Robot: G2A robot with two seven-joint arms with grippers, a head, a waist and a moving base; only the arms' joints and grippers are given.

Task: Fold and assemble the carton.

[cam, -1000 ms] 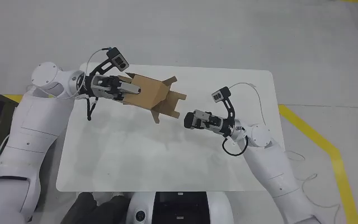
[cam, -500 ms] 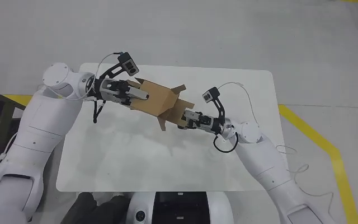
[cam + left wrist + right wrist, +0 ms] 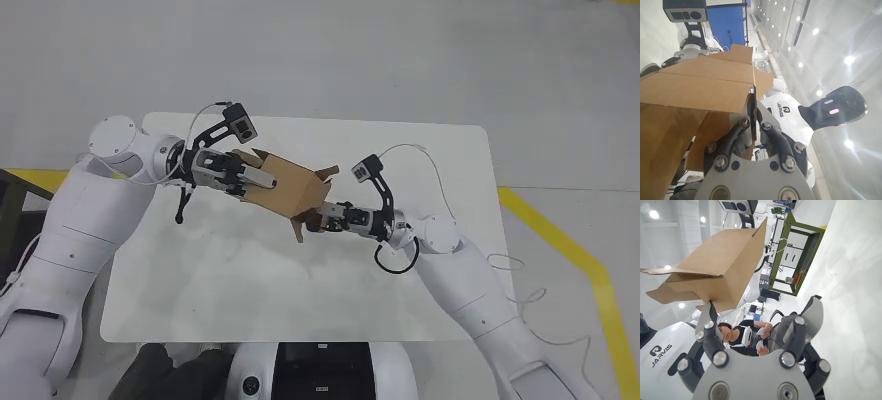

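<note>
Carton of brown corrugated cardboard (image 3: 288,186) is held in the air over the far half of the white bench (image 3: 250,290), a little left of the bench's middle. It is opened into a rough tube, with its end flaps splayed loose.

The left pincer (image 3: 262,178), over the bench's far left part, is closed flat on one cardboard panel. In its wrist view the panel's raw edge runs straight down between the fingers of the left pincer (image 3: 753,106), with the carton (image 3: 696,81) fanning out beyond.

The right pincer (image 3: 315,222), over the bench's middle, is spread wide and holds nothing. In its wrist view one fingertip of the right pincer (image 3: 762,300) sits at the lower edge of the carton (image 3: 725,256), right by a hanging flap (whether it touches I cannot tell).

The step in hand looks like closing the flaps at the open end that faces the right arm; none is yet tucked.

The next move probably calls for the right pincer to catch or press one small flap inward along its crease. Meanwhile the left grip should stay firm, so the tube neither twists nor collapses flat.
</note>
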